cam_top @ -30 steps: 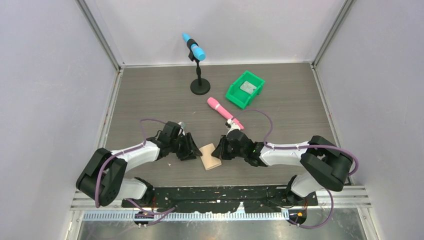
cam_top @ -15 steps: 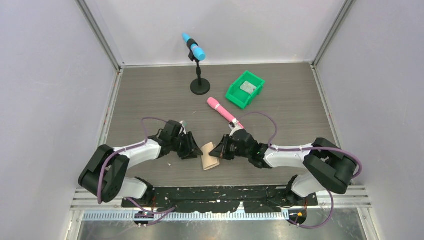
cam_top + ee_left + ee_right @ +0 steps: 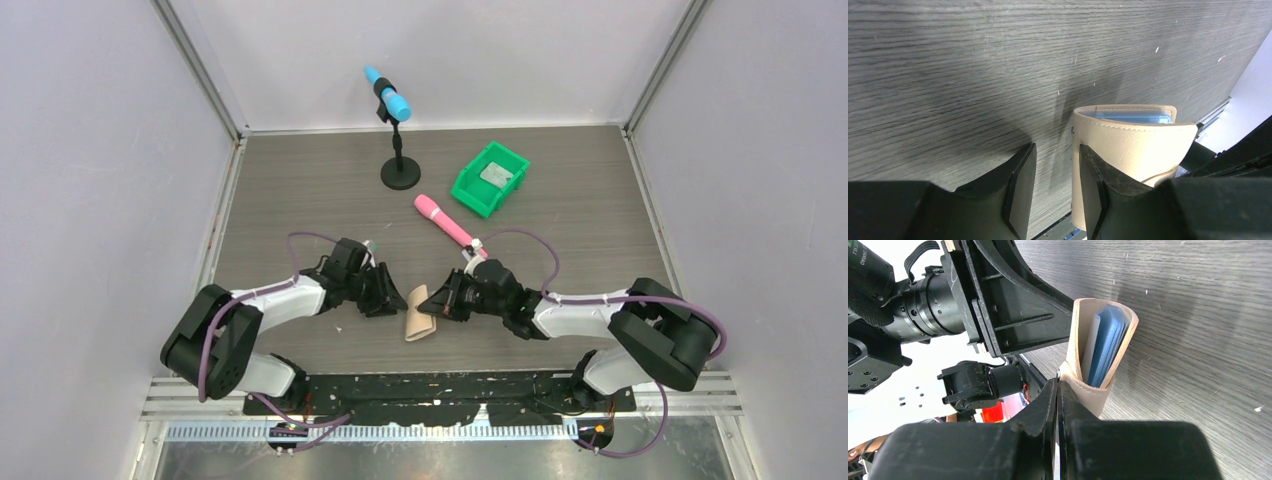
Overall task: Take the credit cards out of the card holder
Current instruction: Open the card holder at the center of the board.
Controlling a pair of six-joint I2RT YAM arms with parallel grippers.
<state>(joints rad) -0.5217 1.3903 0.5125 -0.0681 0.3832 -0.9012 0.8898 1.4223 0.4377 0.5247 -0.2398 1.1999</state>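
Observation:
The tan card holder [image 3: 418, 312] stands tilted on its edge on the table between my two grippers. In the right wrist view it [image 3: 1083, 330] gapes open, with blue cards [image 3: 1105, 347] inside. My right gripper [image 3: 1058, 400] is shut on one wall of the holder and also shows in the top view [image 3: 443, 303]. My left gripper [image 3: 1055, 195] is open and empty, and its right finger [image 3: 1093, 190] rests against the holder's outer side [image 3: 1135, 147]. A blue card edge [image 3: 1128, 118] shows at the holder's top. From above, the left gripper [image 3: 390, 297] is just left of the holder.
A pink wand [image 3: 448, 224] lies behind the right gripper. A green bin [image 3: 490, 178] with a flat grey thing inside stands at the back right. A black stand with a blue microphone [image 3: 398, 140] is at the back middle. The table's near edge [image 3: 440, 375] is close.
The holder has gone from lying flat to standing tilted on its edge. The right gripper has moved a little left and forward with it. The left gripper has edged closer.

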